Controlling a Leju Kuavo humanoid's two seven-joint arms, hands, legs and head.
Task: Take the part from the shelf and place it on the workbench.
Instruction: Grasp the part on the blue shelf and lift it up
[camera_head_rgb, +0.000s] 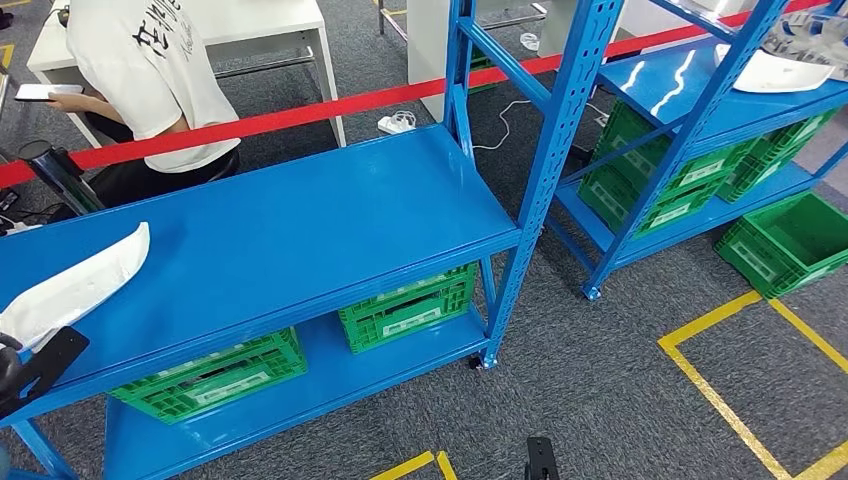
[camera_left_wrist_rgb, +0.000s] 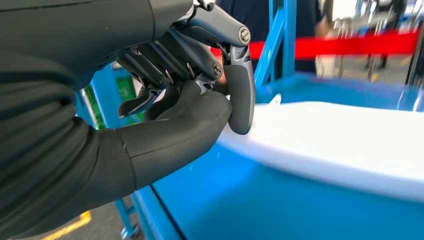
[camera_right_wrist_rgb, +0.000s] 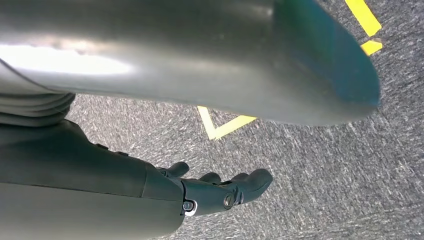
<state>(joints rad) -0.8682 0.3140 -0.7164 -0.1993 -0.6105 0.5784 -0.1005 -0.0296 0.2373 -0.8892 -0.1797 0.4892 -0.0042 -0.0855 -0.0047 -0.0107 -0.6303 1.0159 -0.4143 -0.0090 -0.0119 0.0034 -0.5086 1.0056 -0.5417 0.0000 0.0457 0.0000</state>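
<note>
The left hand (camera_left_wrist_rgb: 200, 95) sits at the near edge of the blue shelf (camera_head_rgb: 300, 230), its thumb and a dark finger pinching the rim of the white part (camera_left_wrist_rgb: 340, 140). In the head view the same part (camera_head_rgb: 75, 285) lies flat on the shelf's left end, a long curved shell tapering to a point. It looks thin, smooth and probably light, likely stiff plastic or foam with some flex; a pinch at one end may let the far end sag or swing, so a hold nearer its middle would seem steadier, and its glossy face could slip. The right hand (camera_right_wrist_rgb: 220, 190) hangs over the grey carpet, fingers loosely apart, holding nothing. Under the shelf stand green crates (camera_head_rgb: 405, 305). Farther off, a red barrier tape (camera_head_rgb: 300, 115) crosses, and beyond it a seated person (camera_head_rgb: 150, 80).
</note>
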